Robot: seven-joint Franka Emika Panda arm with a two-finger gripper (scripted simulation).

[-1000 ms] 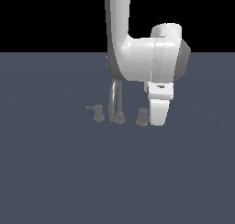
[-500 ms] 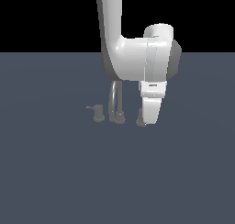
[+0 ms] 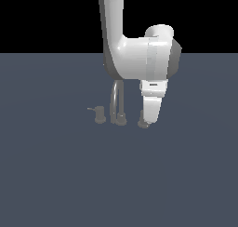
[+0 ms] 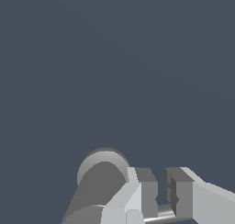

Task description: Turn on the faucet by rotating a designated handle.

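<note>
**Panda arm lowered onto one side handle of the faucet**

Exterior and wrist views. The faucet [image 3: 117,103] stands on the dark grey tabletop [image 3: 56,175], its thin arched spout rising from a round base. The handle [image 3: 142,123] sits just beside the base on the exterior view's right, largely hidden behind the white hand [image 3: 149,121], which points down at it. In the wrist view the handle [image 4: 98,177] appears as a stubby grey cylinder beside one finger, and its thin pale lever [image 4: 165,213] lies in the narrow gap between the fingers [image 4: 146,195]. The hand is nearly clenched about the lever; actual contact cannot be told. The twin handle [image 3: 98,115] stands apart on the exterior view's left.
</note>
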